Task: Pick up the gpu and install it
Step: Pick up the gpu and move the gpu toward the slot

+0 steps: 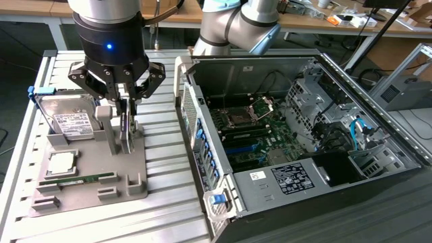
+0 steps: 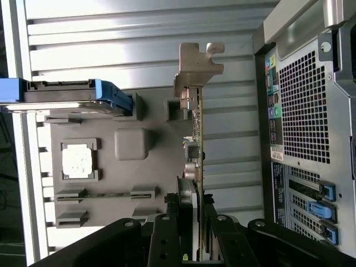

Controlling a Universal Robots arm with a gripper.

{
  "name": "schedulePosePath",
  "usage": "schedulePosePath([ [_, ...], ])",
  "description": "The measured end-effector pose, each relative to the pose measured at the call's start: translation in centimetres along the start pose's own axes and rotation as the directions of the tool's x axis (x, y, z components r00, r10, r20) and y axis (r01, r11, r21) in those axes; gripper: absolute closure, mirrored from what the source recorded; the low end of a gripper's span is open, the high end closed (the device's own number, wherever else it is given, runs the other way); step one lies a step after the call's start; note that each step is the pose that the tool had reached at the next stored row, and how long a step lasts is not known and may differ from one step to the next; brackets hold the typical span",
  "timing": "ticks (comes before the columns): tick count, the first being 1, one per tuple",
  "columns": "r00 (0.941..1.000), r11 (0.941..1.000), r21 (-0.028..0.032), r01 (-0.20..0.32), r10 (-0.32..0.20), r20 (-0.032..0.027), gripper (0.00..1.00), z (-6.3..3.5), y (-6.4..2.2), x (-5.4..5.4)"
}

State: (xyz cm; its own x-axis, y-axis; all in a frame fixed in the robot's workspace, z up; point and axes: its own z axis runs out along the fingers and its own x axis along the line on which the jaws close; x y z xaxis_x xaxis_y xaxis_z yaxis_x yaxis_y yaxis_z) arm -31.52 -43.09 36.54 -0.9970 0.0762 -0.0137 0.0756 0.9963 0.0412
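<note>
Pincer is holding the gpu. Jaws are standing narrow, with one finger lying against each flat face of the card near its upper edge. Contact looks firm from the wrist view (pincer, gpu), but that part is a judgement.

gpu is hanging on edge above the fixture tray, over the tray side nearest the computer case. Lower edge is clear of the tray's posts, so the card is judged gripped and already lifted. Being on edge is what's giving the fingers two faces to pinch; lying flat it would be offering them nothing.

Silver bracket is sticking out past the fingers at one end of the card. The grip is landing on board rather than on the thin metal, probably for a stiffer hold.

Hard drive is standing on edge, on the tray side away from the case. CPU is lying flat and memory stick is standing on edge at the tray's near end, well apart from the pincer.

Tray is resting on the slatted bench, just beside the case. Case is lying on its side with the panel off and the motherboard facing up, which is giving top-down access.
</note>
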Motion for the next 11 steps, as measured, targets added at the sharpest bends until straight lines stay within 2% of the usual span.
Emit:
schedulePosePath([
  [11,1.0,1.0,0.0001,0.0,0.0,-0.0001,0.73,-0.44,0.02,-0.01],
])
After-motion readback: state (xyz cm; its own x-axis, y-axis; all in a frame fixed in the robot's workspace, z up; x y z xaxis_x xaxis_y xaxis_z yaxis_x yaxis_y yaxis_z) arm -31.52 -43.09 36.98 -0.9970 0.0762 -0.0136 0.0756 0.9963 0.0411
